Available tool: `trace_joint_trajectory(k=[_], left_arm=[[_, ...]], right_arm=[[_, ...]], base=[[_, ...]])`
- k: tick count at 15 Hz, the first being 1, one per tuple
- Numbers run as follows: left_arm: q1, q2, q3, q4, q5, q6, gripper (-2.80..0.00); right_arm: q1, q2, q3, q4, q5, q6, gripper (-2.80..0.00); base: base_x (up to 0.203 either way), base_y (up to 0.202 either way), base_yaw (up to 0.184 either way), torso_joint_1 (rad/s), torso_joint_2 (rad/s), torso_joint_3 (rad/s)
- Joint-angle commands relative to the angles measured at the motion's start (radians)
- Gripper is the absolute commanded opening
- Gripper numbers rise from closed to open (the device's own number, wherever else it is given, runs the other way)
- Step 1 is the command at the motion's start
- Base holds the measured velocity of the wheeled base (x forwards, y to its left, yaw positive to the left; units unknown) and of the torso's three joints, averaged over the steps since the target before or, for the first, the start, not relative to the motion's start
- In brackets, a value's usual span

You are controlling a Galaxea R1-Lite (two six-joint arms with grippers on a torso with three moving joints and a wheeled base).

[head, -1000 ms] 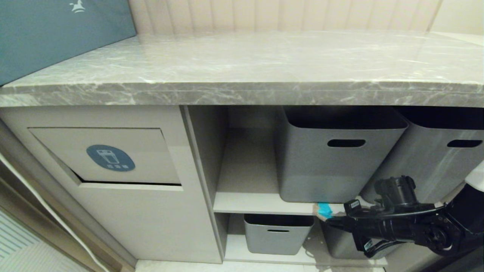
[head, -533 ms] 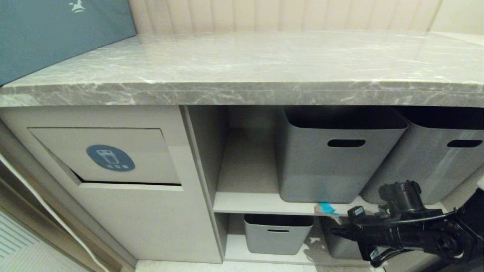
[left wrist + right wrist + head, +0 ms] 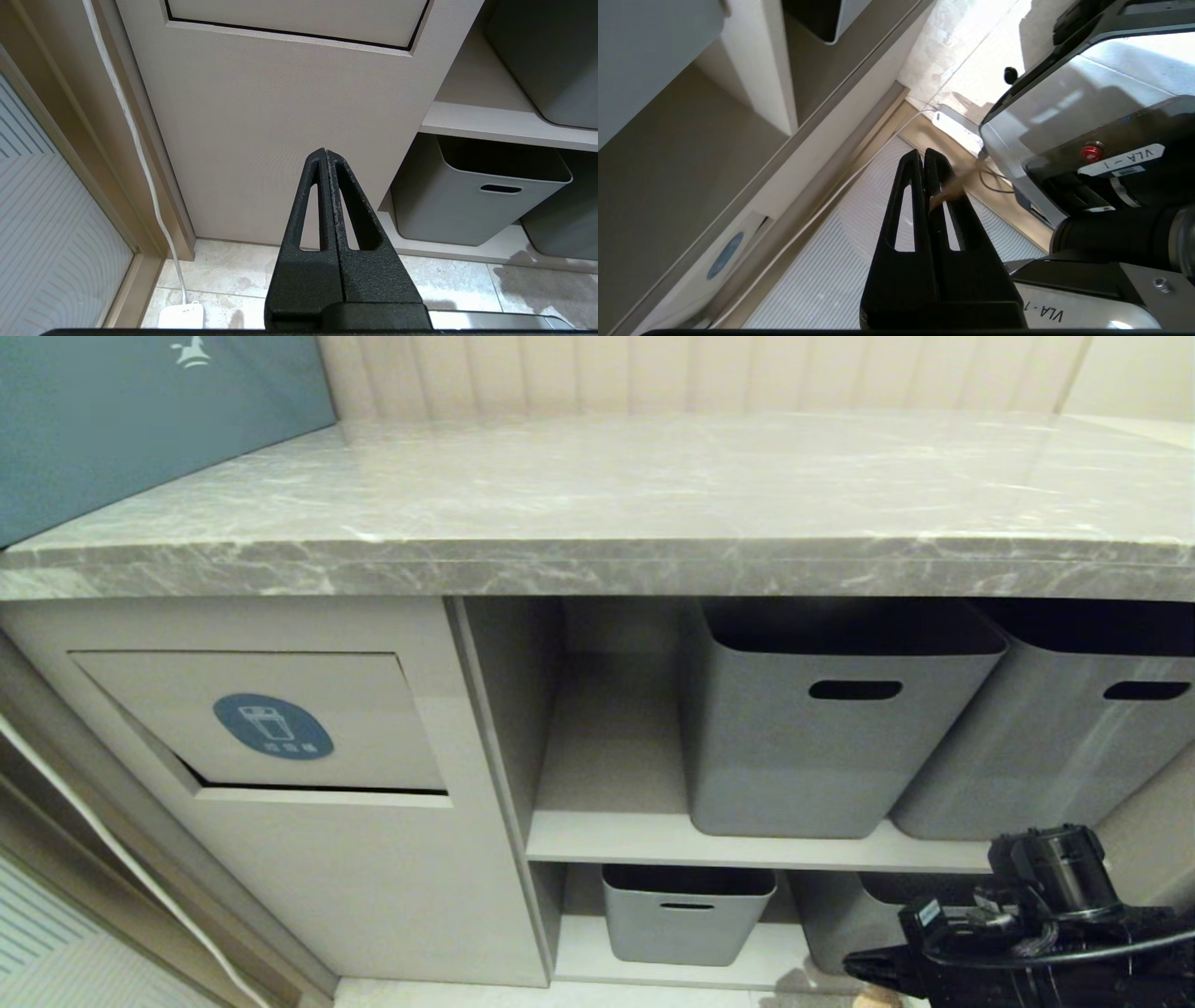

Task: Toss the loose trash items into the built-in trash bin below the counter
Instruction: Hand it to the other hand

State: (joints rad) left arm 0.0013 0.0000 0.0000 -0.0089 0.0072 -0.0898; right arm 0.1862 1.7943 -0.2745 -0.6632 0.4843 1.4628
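Observation:
My right gripper (image 3: 851, 968) hangs low at the bottom right of the head view, in front of the lower shelf. It is shut on a loose trash item, whose tan cardboard bit (image 3: 947, 192) sticks out beside the fingers (image 3: 911, 186). A sliver of that tan bit (image 3: 876, 997) shows under the tip; its turquoise tape is hidden. The built-in trash bin flap (image 3: 373, 719), with its blue-grey oval sticker (image 3: 273, 726), sits far to the left under the grey marble counter (image 3: 653, 495). My left gripper (image 3: 325, 152) is shut and empty, parked low before the cabinet front (image 3: 261, 116).
Two large grey tubs (image 3: 831, 737) (image 3: 1055, 747) stand on the upper shelf and two more below. A teal-blue box (image 3: 140, 420) lies on the counter's left end. A white cable and adapter (image 3: 182, 316) lie on the tiled floor. My base (image 3: 1064, 116) is close behind the right gripper.
My right gripper has drawn back to the right, from the upper shelf's front edge to the bottom of the head view, carrying the scrap. The left arm has not moved.

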Motion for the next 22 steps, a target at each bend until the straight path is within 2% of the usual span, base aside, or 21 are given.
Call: trace_joint_trajectory(k=[1,9,15,20,22], left_arm=[[0.000,0.002,0.003,0.000,0.000,-0.001,-2.80],[0.000,0.002,0.003,0.000,0.000,-0.001,-2.80],[0.000,0.002,0.003,0.000,0.000,-0.001,-2.80],[0.000,0.002,0.003,0.000,0.000,-0.001,-2.80],[0.000,0.002,0.003,0.000,0.000,-0.001,-2.80]], right_arm=[[0.001,-0.027,0.007,-0.004,0.003,0.008,-2.80],[0.001,-0.100,0.042,0.002,0.002,-0.030,-2.80],[0.001,-0.202,0.143,0.002,-0.001,-0.180,-2.80],[0.002,-0.296,0.153,0.004,-0.018,-0.209,-2.80],[0.002,-0.340,0.142,0.043,-0.019,-0.236,-2.80]], base=[[0.000,0.000,0.000,0.000,0.00,0.000],[0.000,0.000,0.000,0.000,0.00,0.000],[0.000,0.000,0.000,0.000,0.00,0.000],[0.000,0.000,0.000,0.000,0.00,0.000],[0.000,0.000,0.000,0.000,0.00,0.000]])
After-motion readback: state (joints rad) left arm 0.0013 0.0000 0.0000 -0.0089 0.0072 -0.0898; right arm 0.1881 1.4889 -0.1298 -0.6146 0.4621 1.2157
